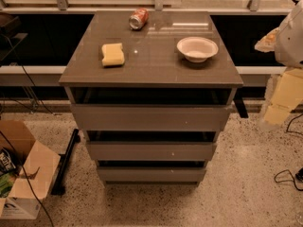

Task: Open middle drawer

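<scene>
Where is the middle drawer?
The middle drawer sits centre of the camera view, between the top drawer and bottom drawer; the tool hangs at the right edge.

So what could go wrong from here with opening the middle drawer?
The pincer is out of view; only a white arm part shows at right. The middle drawer has a flat handleless front between two similar ones, so a wrong grab or slip seems possible. A jolt might roll the tipped can.
</scene>
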Action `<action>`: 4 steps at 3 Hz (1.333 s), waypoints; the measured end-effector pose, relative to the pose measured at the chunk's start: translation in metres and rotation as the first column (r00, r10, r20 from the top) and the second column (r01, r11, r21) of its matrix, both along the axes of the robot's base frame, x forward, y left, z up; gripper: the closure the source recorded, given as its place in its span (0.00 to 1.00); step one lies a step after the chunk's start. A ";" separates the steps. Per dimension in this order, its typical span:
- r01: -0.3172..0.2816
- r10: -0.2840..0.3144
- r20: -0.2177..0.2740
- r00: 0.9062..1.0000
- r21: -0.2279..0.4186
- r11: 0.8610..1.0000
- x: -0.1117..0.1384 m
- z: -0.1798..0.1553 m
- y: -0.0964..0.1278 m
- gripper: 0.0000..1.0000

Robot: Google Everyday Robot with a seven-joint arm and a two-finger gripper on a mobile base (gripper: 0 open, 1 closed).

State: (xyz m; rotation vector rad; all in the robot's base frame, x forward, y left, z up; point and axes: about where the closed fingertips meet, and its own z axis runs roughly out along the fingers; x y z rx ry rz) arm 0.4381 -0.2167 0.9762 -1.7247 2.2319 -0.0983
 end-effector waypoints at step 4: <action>-0.024 0.001 0.155 0.988 0.147 0.989 0.033 -0.051 0.019 0.00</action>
